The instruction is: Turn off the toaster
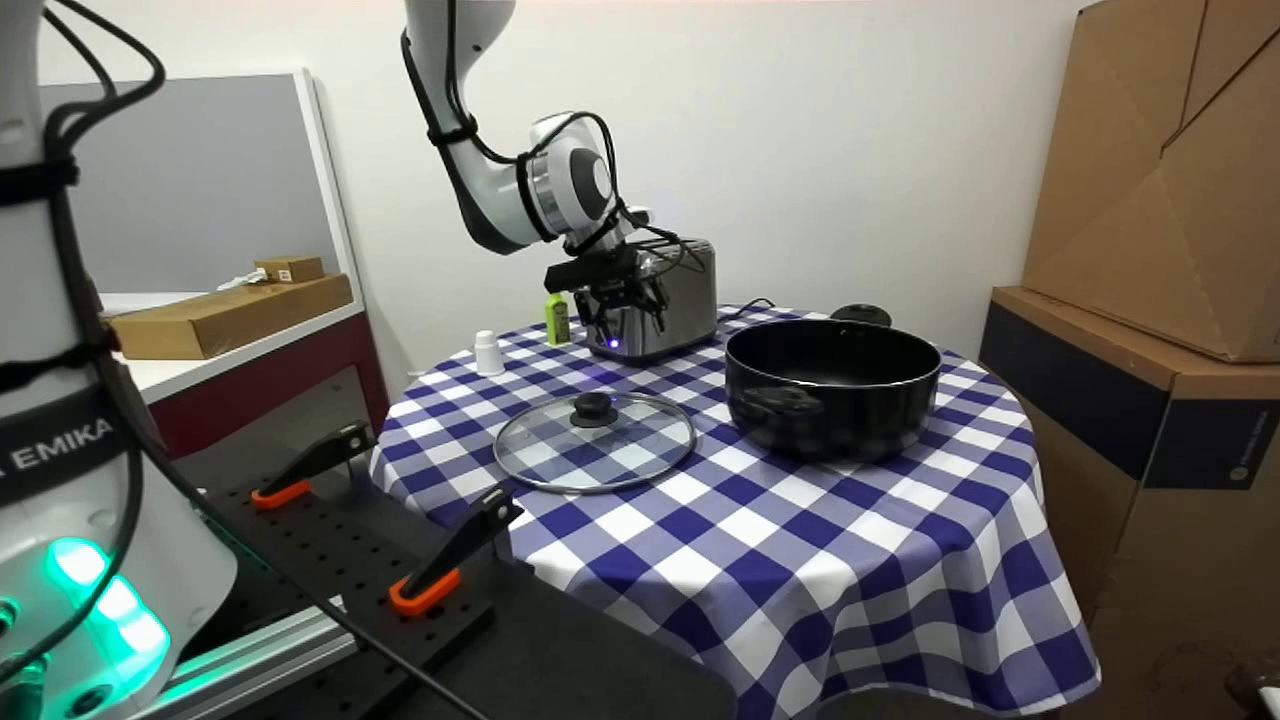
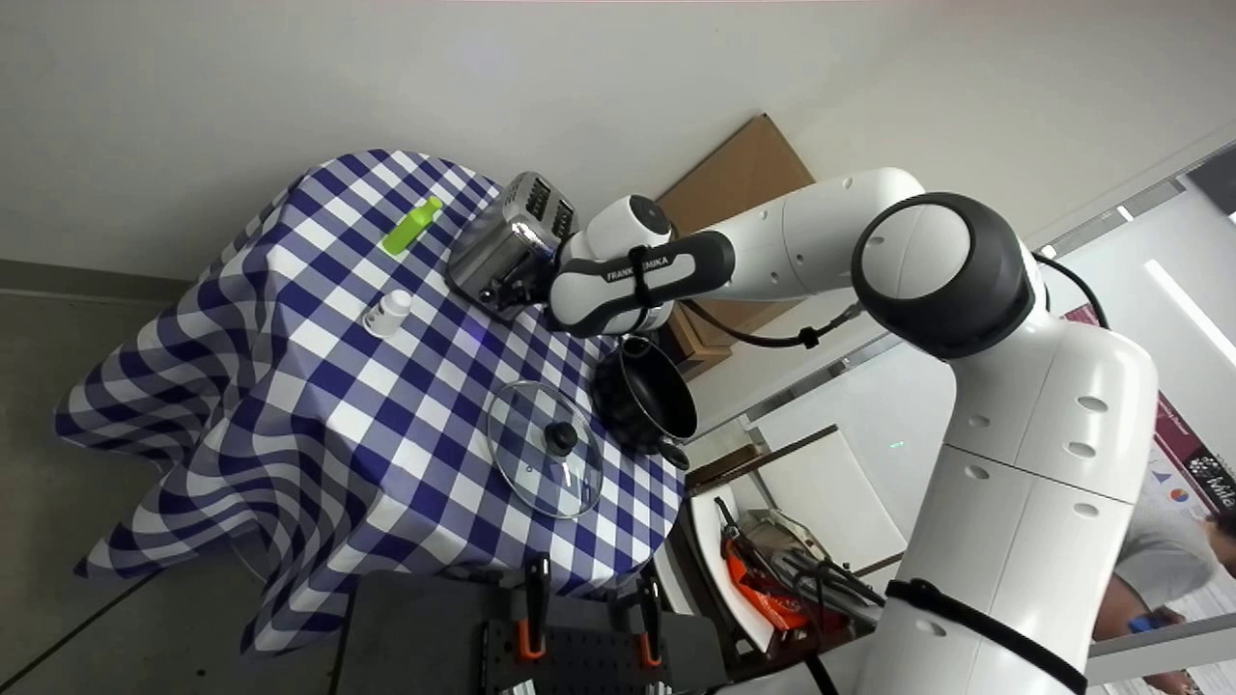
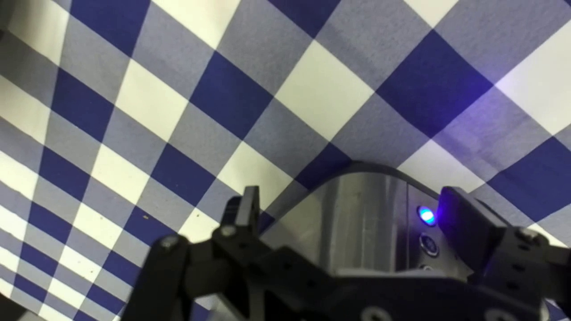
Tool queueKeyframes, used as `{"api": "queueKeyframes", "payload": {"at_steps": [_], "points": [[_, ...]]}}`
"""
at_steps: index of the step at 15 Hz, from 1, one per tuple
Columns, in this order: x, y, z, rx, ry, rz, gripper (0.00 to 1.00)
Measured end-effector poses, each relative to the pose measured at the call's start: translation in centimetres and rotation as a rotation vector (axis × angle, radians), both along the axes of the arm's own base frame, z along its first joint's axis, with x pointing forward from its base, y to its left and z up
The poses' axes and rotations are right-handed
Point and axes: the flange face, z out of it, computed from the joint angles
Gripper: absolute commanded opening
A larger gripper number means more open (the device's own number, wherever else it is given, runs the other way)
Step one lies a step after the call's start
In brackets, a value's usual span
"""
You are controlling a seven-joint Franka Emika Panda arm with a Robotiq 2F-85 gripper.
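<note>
Blocky black fingers (image 3: 468, 234) stand spread just beside the shiny, round-cornered metal toaster (image 3: 363, 223).

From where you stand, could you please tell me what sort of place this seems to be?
Most likely a robotics lab with a mock-kitchen setup: a robot arm reaches over a checked tablecloth, on which a silver toaster stands.

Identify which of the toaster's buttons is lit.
The topmost button in the wrist view: it glows blue, while the other buttons showing there look unlit.
</note>
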Motion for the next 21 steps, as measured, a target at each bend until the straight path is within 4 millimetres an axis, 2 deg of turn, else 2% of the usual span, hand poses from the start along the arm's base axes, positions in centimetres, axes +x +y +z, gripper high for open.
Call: {"api": "queueKeyframes", "payload": {"at_steps": [14, 21], "points": [[0.4, -0.4, -0.1, -0.015, 0.061, -0.028, 1.00], [0.5, -0.3, -1.3, -0.020, 0.069, -0.023, 1.00]]}}
